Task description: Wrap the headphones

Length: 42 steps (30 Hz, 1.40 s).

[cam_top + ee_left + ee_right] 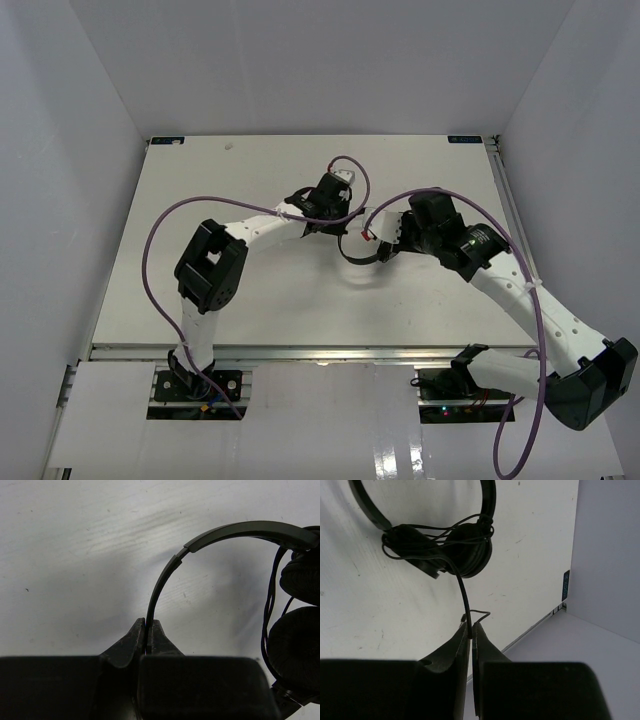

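The black headphones [362, 252] hang between my two arms over the middle of the table. My left gripper [148, 625] is shut on the thin headband [165, 577], which arcs up and right toward the two earcups [295, 645]. My right gripper [471, 626] is shut on the thin black cable [462, 587] of the headphones [465, 550]. The cable loops several times around the earcups and runs down into the jaws, its short end sticking out beside them.
Purple robot cables [160, 235] arc over both arms. The white table [250, 300] has walls to the left, right and back, and its far right edge [540, 622] shows in the right wrist view. The arm bases [200, 385] sit at the near edge.
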Tool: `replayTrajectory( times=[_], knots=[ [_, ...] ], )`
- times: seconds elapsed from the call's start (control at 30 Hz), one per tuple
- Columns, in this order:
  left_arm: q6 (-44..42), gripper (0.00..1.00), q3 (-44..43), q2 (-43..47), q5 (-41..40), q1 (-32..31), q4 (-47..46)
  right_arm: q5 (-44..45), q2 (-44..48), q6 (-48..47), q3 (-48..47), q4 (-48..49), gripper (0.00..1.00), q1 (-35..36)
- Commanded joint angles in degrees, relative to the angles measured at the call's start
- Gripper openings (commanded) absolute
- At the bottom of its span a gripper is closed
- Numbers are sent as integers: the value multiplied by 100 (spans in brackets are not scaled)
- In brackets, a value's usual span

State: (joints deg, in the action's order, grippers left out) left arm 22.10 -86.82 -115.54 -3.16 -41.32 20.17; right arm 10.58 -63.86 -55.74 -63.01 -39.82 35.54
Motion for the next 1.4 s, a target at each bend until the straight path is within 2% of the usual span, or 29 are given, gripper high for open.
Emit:
replayTrajectory(
  times=[0.0, 0.27, 0.57, 0.9, 1.03, 1.37],
  knots=[
    [-175, 0, 196, 754, 374, -90, -401, 226, 51, -20, 72, 440, 8, -72],
    [-260, 0, 630, 1078, 971, -241, -649, 274, -56, 102, 36, 750, 8, -266],
    [-259, 0, 1047, 1647, 1275, -412, -911, 114, -30, 142, 438, 1232, 8, -549],
    [-244, 0, 1601, 2443, 1427, -420, -1114, -920, -91, 502, 642, 1308, 8, -1111],
    [-194, 0, 1798, 2766, 1532, -412, -1196, -1657, -123, 771, 618, 1286, 8, -1264],
    [-200, 0, 1822, 3423, 1540, -412, -1097, -4721, -473, 1513, 88, 987, 8, -1961]
  ],
)
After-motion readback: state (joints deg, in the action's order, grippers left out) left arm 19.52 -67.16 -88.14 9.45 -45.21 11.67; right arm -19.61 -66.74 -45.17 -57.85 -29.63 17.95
